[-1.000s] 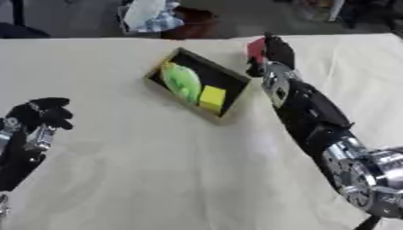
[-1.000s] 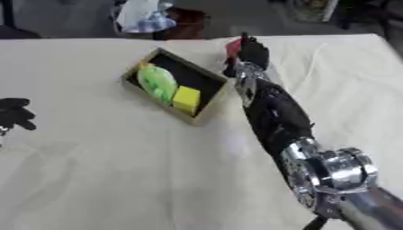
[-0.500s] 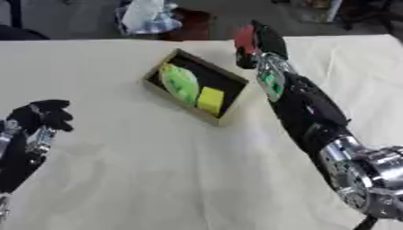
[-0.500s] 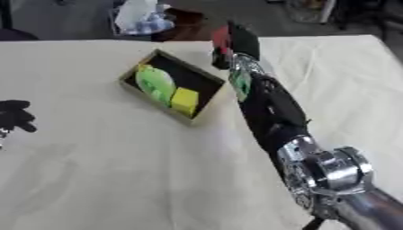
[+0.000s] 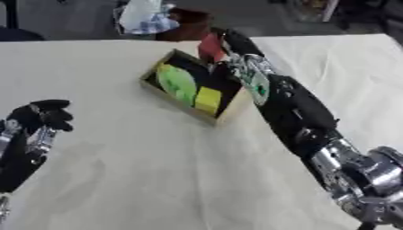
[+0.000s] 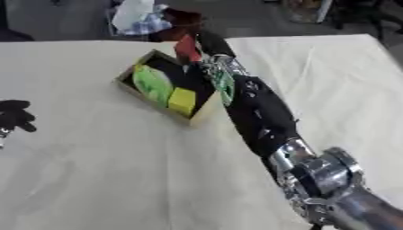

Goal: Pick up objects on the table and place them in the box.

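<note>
In the left eye view, the robot's right hand (image 5: 236, 47) is pinching a small red block (image 5: 210, 46) and holding it over the far corner of the shallow tan cardboard box with a dark inside (image 5: 230, 111). From that hand, the box's free dark floor is lying toward seven o'clock, so the release is looking like a short drop (my judgement). The box's long axis is running from ten to four o'clock; a rounded bright green object (image 5: 177, 82) and a yellow block (image 5: 208, 99) are already lying in it. The left hand (image 5: 41, 117) is idling with fingers curled at nine o'clock on the cream-covered bench (image 5: 118, 179), well apart.

In the right eye view, the red object (image 6: 185, 46) is hanging just beyond the box's far rim.
</note>
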Tool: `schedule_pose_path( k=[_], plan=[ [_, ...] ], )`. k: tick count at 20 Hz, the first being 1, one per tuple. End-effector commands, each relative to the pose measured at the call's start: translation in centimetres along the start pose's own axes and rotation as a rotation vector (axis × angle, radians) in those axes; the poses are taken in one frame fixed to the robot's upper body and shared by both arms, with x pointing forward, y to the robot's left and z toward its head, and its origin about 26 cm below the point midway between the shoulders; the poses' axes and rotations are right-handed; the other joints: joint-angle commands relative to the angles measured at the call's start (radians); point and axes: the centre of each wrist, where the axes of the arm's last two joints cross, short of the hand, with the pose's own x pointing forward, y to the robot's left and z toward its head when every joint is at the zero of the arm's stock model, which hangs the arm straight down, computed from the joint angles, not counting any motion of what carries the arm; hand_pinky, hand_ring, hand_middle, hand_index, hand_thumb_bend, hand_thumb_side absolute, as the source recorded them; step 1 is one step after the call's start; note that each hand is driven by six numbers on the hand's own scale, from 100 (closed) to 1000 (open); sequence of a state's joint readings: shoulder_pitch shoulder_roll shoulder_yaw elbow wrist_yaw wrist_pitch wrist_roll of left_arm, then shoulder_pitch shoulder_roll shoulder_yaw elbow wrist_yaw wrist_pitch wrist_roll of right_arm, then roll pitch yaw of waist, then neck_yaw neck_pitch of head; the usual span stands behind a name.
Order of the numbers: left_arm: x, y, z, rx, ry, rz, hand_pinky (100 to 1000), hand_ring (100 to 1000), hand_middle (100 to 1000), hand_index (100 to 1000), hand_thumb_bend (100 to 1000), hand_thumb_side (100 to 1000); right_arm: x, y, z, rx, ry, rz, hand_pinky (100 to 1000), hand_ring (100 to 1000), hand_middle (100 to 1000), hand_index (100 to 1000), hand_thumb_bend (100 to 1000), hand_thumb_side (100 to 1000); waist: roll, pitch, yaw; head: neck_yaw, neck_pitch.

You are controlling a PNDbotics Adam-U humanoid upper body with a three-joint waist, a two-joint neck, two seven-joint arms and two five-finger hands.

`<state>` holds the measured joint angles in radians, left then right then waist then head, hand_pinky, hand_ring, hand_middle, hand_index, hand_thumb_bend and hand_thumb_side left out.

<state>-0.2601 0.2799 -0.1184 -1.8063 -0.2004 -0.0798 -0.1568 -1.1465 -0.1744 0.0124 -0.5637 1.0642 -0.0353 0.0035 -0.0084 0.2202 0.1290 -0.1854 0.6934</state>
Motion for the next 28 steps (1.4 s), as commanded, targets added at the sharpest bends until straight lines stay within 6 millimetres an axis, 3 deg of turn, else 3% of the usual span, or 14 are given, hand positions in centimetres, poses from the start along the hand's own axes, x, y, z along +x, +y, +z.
schedule_pose_path(
  k=[1,2,3,4,5,6,7,8,9,13,16,20,21,28],
  plan=[
    [0.5,0.6,-0.3,0.011,-0.023,-0.013,789,554,566,776,100,746,-0.6,-2.0,-0.2,-0.003,-0.045,0.006,890,817,585,1000,100,374,-0.006,-0.019,0.0,0.0,-0.007],
    [0.5,0.6,-0.3,0.01,-0.022,-0.013,789,554,566,776,100,746,-0.1,-1.1,-0.1,0.038,-0.07,0.016,890,817,585,1000,100,374,-0.007,-0.02,-0.002,0.001,-0.006],
    [0.5,0.6,-0.2,0.011,-0.02,-0.014,789,554,568,776,100,746,0.4,-0.4,-0.1,0.075,-0.099,0.028,895,823,605,1000,100,530,-0.007,-0.02,-0.005,0.002,-0.005],
    [0.4,0.6,-0.2,0.012,-0.019,-0.014,789,554,568,776,100,746,0.6,-0.1,-0.1,0.104,-0.124,0.038,895,823,605,1000,100,530,-0.007,-0.021,-0.007,0.004,-0.004],
    [0.4,0.6,-0.2,0.013,-0.017,-0.014,789,557,568,776,100,747,0.8,0.2,-0.1,0.131,-0.149,0.046,900,837,662,1000,100,766,-0.008,-0.021,-0.008,0.004,-0.003],
    [0.4,0.6,-0.2,0.013,-0.016,-0.014,789,557,569,776,100,747,0.9,0.3,-0.1,0.154,-0.171,0.052,901,838,671,1000,100,784,-0.008,-0.022,-0.009,0.005,-0.003],
    [0.4,0.6,-0.2,0.014,-0.016,-0.015,790,558,569,776,100,747,1.0,0.3,-0.1,0.174,-0.193,0.06,908,859,746,1000,100,931,-0.009,-0.022,-0.01,0.005,-0.003],
    [0.4,0.6,-0.2,0.014,-0.015,-0.015,790,558,569,776,100,747,1.0,0.2,-0.1,0.191,-0.212,0.069,908,859,746,1000,100,931,-0.009,-0.022,-0.011,0.005,-0.002],
    [0.4,0.6,-0.2,0.014,-0.015,-0.015,790,558,569,776,100,747,1.0,0.1,-0.1,0.206,-0.231,0.078,918,877,798,1000,100,1000,-0.009,-0.023,-0.011,0.006,-0.002],
    [0.3,0.7,-0.1,0.017,-0.014,-0.016,790,559,569,776,100,745,1.1,-1.1,-0.2,0.238,-0.301,0.095,937,911,916,1000,100,1000,-0.011,-0.025,-0.013,0.008,-0.002],
    [0.3,0.7,-0.1,0.019,-0.012,-0.016,790,559,569,776,100,745,0.8,-2.8,-0.3,0.232,-0.351,0.082,942,918,944,1000,100,1000,-0.011,-0.026,-0.014,0.01,-0.002],
    [0.2,0.7,-0.1,0.021,-0.009,-0.016,791,559,569,776,100,745,0.3,-5.9,-0.2,0.192,-0.421,0.061,947,930,975,1000,100,887,-0.013,-0.029,-0.017,0.014,-0.001],
    [0.2,0.7,-0.1,0.022,-0.008,-0.016,790,559,569,775,100,745,0.0,-6.7,-0.1,0.182,-0.438,0.058,948,931,980,1000,100,808,-0.013,-0.03,-0.018,0.015,-0.001],
    [0.0,0.7,0.1,0.026,0.0,-0.016,790,559,569,775,100,749,-1.0,-12.3,1.3,0.001,-0.528,0.024,944,924,976,1000,100,566,-0.016,-0.033,-0.025,0.028,0.003]
  ],
)
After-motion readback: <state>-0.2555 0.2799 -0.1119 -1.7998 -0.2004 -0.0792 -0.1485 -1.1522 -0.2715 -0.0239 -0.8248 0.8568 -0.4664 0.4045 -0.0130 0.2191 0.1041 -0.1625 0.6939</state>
